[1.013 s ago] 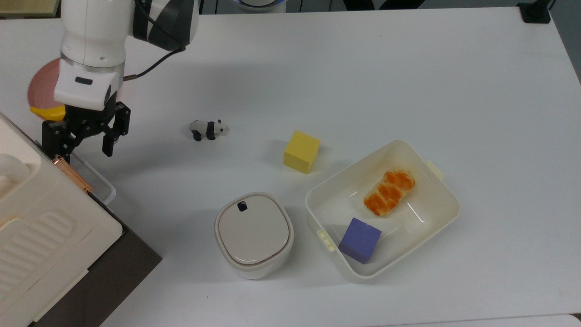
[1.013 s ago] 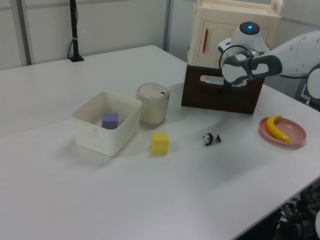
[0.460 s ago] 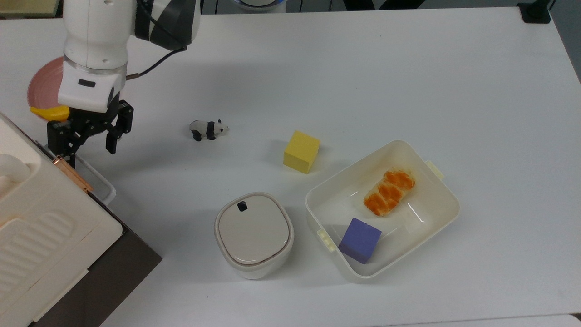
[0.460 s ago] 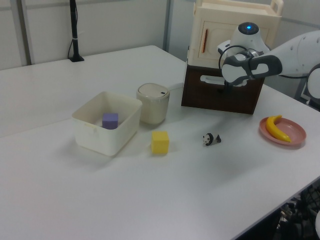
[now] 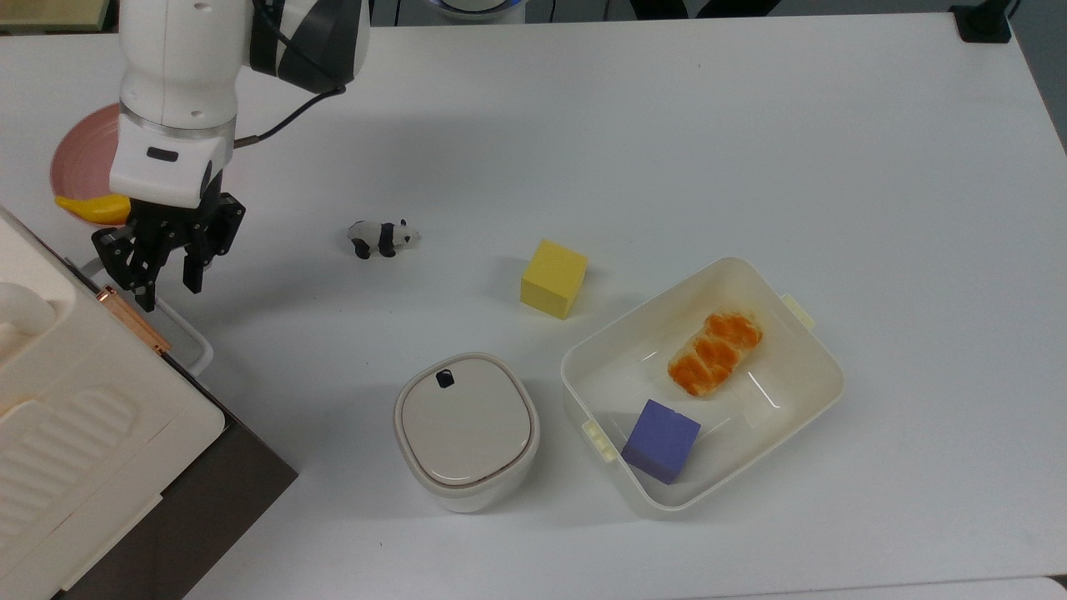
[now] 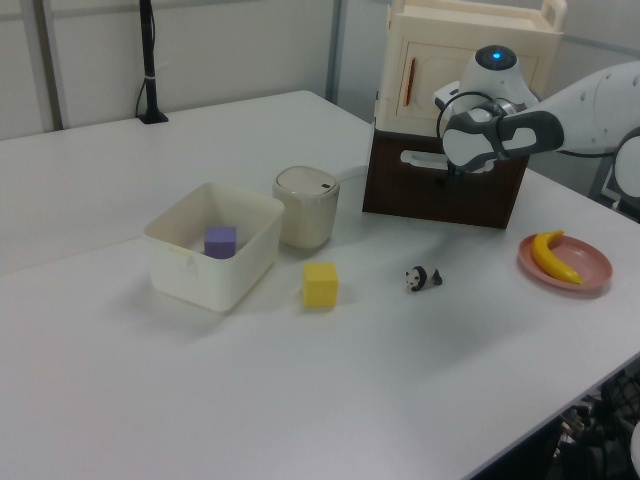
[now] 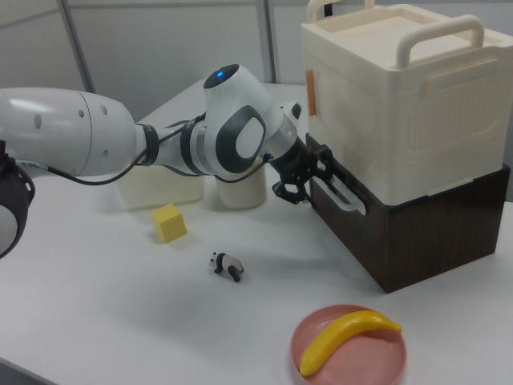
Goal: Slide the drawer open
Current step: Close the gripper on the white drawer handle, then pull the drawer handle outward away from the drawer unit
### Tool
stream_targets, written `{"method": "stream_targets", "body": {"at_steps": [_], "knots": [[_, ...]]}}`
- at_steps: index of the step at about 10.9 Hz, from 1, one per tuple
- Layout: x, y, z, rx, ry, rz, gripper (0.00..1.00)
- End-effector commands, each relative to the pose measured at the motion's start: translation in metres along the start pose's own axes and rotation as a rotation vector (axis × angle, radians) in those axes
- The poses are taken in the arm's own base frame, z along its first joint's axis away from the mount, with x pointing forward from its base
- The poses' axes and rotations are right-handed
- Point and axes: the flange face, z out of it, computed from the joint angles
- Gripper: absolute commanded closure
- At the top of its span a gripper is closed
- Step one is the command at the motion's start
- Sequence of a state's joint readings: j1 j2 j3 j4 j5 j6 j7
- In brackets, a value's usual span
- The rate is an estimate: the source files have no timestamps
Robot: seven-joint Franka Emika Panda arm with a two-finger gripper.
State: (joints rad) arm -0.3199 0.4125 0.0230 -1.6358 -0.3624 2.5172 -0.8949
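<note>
The drawer (image 7: 417,233) is found shut, at the base of the stack at the right view's right, under the cream appliance (image 7: 405,96). Its white handle (image 7: 343,192) is seen on the dark front panel. The tool (image 7: 309,178) is positioned at the handle's middle, fingers about half open; whether the loop is yet gripped cannot be told. In the top view the tool (image 5: 167,275) is seen just beside the handle (image 5: 179,333). The grasping step is judged to be in hand. A firm closure on the loop is called for next, followed by a straight pull away from the panel.
</note>
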Motion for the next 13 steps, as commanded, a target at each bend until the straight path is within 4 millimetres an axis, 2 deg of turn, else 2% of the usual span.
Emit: {"method": "stream_targets", "body": {"at_steps": [1, 3, 5, 6, 8, 10, 13], "knots": [[0.003, -0.008, -0.001, 0.001, -0.009, -0.019, 0.75], [0.005, -0.004, -0.001, -0.006, -0.006, -0.017, 0.84], [0.004, -0.005, 0.003, -0.004, -0.008, -0.018, 0.87], [0.005, -0.006, 0.003, -0.005, -0.011, -0.026, 0.94], [0.006, -0.010, 0.001, -0.003, -0.014, -0.029, 0.97], [0.013, -0.029, -0.006, 0.017, -0.012, -0.049, 0.97], [0.016, -0.072, -0.035, 0.053, -0.009, -0.091, 0.97]]}}
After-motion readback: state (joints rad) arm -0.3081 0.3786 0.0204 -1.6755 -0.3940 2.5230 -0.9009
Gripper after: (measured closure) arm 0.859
